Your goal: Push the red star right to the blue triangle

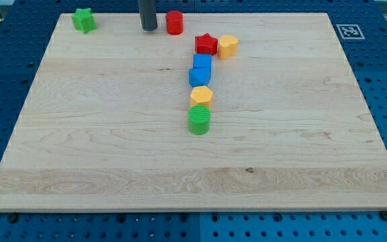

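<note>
my tip (148, 29) stood near the view's top edge of the wooden bench (99, 148), just to the view's left of the red cylinder (174, 23) with a small gap between them. the arm carried no hand, only the dark rod, so there was nothing to be apart or together. the red star (206, 45) lay to the view's right of and below the tip, well apart from it, and touched or nearly touched the yellow block (228, 46) on its right side. just below the star sat 2 blue blocks, the upper blue block (202, 62) and the lower blue block (199, 76), pressed together; i could not tell which, if either, was a triangle. below them came the orange-yellow block (201, 95) and then the green cylinder (199, 120), close together in a column. the green star (83, 20) sat alone at the view's top left corner.
</note>
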Robot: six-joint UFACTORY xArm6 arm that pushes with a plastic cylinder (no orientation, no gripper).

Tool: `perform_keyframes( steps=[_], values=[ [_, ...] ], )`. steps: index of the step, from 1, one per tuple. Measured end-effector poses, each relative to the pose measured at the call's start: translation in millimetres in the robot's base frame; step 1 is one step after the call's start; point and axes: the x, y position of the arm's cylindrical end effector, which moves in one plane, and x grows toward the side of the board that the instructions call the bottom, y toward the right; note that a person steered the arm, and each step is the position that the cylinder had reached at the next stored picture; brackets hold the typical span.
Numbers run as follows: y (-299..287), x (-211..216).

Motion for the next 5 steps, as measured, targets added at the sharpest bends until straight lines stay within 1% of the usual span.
perform_keyframes(
  steps=[1, 3, 4, 5],
  values=[
    [6.0, -8.9],
    [11.4, -10.4],
    [5.4, -5.2],
    [5.3, 14.6]
  ],
)
